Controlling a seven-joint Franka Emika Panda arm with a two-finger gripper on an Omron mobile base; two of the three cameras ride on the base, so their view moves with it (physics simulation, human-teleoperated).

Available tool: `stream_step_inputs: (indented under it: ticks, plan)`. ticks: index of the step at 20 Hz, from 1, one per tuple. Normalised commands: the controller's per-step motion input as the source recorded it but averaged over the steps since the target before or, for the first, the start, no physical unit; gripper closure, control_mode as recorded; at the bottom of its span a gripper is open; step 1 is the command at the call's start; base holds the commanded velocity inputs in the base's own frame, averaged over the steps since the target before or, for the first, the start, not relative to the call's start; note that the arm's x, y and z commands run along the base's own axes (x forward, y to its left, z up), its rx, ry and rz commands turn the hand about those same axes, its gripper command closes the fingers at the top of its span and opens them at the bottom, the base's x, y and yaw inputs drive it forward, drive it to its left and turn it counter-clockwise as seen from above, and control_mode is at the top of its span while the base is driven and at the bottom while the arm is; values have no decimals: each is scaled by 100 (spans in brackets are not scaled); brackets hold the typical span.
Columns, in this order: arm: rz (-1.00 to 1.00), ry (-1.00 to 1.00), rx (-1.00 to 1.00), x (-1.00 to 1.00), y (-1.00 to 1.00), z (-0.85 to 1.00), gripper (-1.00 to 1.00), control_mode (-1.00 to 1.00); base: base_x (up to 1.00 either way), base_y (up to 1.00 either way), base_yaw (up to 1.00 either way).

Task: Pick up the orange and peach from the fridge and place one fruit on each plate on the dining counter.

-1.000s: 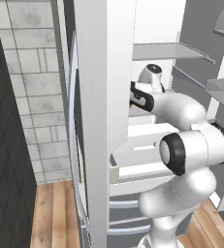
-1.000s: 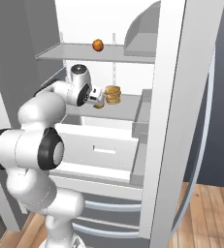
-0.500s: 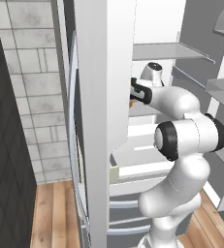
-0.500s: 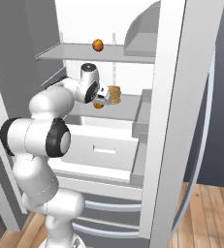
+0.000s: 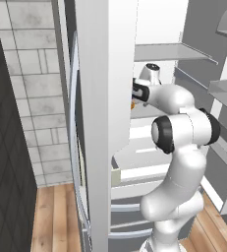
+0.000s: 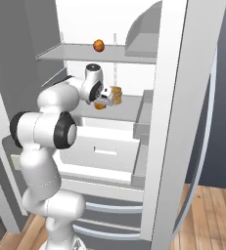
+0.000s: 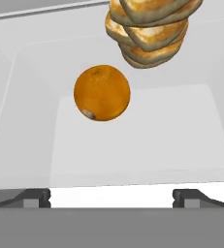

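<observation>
The orange [image 7: 102, 93] lies on a white middle shelf of the fridge [image 6: 178, 97], a short way ahead of my gripper [image 7: 112, 198]. The jaws stand wide open with nothing between them, and the fruit sits slightly left of their centre line. In the right base view the gripper [image 6: 105, 99] hovers over the orange [image 6: 99, 106], which is partly covered by the hand. The peach [image 6: 99, 46] rests on the shelf above. The plates and the dining counter are out of view.
A tan layered stack [image 7: 150, 29] stands just right of and behind the orange, also seen as [image 6: 116, 95]. A white drawer [image 6: 104, 146] juts out below the shelf. Open fridge doors [image 5: 102, 98] flank the arm on both sides.
The arm has stretched deeper into the fridge, and the hand has moved right along the middle shelf toward the orange. The jaws have stayed open.
</observation>
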Motion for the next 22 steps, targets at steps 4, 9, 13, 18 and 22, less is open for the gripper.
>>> stream_step_inputs:
  ticks: [4, 9, 13, 18, 22]
  plan:
    - [0, 2, 0, 33, 3, -12, -100, -100, 0, 0, 0]
    - [0, 0, 0, 39, 11, -12, -100, -100, 0, 0, 0]
    - [0, 0, 0, 36, 6, -19, -100, -100, 0, 0, 0]
    - [0, 0, 0, 36, 0, -24, -100, -100, 0, 0, 0]
    - [0, 0, 0, 44, 0, -28, -100, -100, 0, 0, 0]
